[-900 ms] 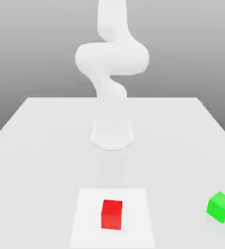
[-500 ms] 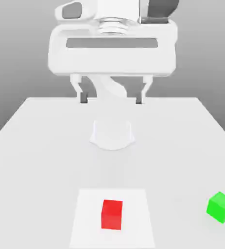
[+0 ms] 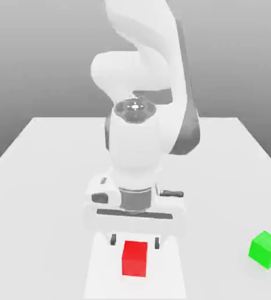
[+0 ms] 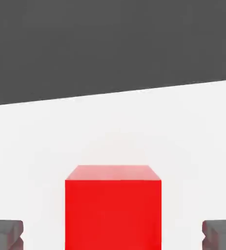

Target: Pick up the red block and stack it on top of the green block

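Hand view: the red block [image 4: 113, 215] lies between the open hand's [image 4: 113, 235] fingertips [image 4: 7, 233].

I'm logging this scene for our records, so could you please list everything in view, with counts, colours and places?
Red block: one, bright red, on the white square, toward the near edge of the exterior view.
Green block: one, bright green, at the exterior view's right, apart from the red block.
White square: one, white, flat on the table beneath the red block.
Table: one, pale grey-white, under everything else.
Arm: one, white with dark grey parts, rising from the table, its hand end by the red block.
End effector: one, white with two dark fingertips, open, one fingertip toward each side of the red block.
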`<state>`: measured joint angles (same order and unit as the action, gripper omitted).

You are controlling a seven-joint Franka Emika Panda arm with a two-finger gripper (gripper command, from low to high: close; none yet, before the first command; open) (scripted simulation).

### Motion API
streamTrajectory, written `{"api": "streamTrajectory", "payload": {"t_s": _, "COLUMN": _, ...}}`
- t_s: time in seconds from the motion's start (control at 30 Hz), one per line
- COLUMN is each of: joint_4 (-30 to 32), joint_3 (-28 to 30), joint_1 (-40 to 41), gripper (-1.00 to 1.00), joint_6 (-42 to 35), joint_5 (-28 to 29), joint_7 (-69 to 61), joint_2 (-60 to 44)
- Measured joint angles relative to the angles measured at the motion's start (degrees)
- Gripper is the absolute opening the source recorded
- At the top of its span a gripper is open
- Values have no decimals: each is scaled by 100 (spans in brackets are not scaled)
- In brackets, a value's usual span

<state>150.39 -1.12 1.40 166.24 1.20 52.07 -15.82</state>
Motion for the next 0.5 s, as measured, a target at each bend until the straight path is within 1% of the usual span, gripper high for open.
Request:
{"api": "streamTrajectory", "payload": {"t_s": 0.03, "joint_4": -18, "joint_3": 11, "joint_1": -9, "gripper": -100, "joint_6": 110, "joint_5": 11, "joint_7": 9, "joint_2": -130}}
{"api": "streamTrajectory", "payload": {"t_s": 0.27, "joint_4": -17, "joint_3": 5, "joint_1": -2, "gripper": -100, "joint_6": 106, "joint_5": 25, "joint_7": 22, "joint_2": -125}}
{"api": "streamTrajectory", "payload": {"t_s": 0.43, "joint_4": 118, "joint_3": -62, "joint_1": 50, "gripper": -100, "joint_6": -664, "joint_5": -45, "joint_7": -27, "joint_2": 780}}
{"api": "streamTrajectory", "payload": {"t_s": 0.5, "joint_4": 20, "joint_3": -289, "joint_1": -146, "gripper": -100, "joint_6": -946, "joint_5": -12, "joint_7": -152, "joint_2": 957}}
